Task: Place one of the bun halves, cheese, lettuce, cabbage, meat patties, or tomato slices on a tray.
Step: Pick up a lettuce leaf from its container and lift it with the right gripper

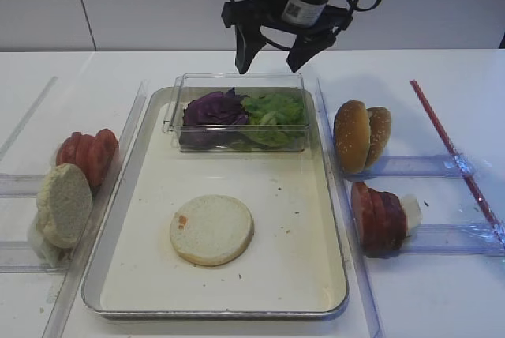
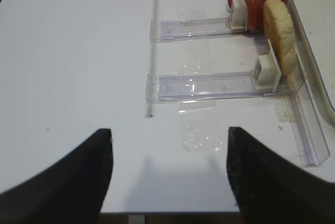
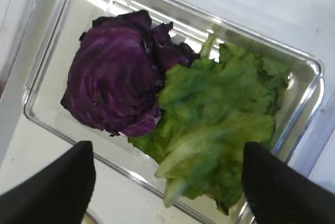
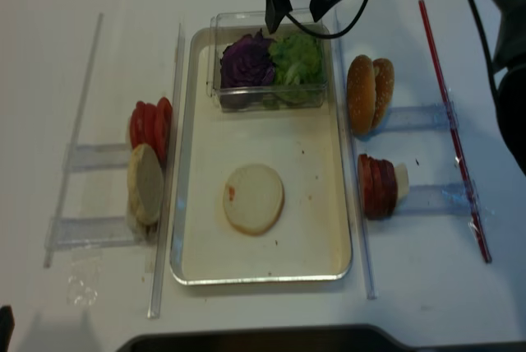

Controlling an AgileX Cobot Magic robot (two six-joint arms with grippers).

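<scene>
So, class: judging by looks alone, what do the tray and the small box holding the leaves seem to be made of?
Tray: probably metal, since the silver rim catches light; the cream bottom is matte and looks coated or lined.
Box: clear glossy plastic, it seems; the cabbage and lettuce show through its walls, and its edges glint.

Right pincer [image 1: 272,60] spread wide above clear box [image 1: 241,129], nothing between tips and cabbage [image 1: 215,107] or lettuce [image 1: 274,109] below. Box walls hem leaves; side entry blocked. Tray [image 1: 142,231] bottom bare around pale bun half [image 1: 211,230]. Left pincer [image 2: 168,169] over bare table [image 2: 73,62]; acrylic racks [image 2: 209,84] ahead, seemingly apart.
</scene>
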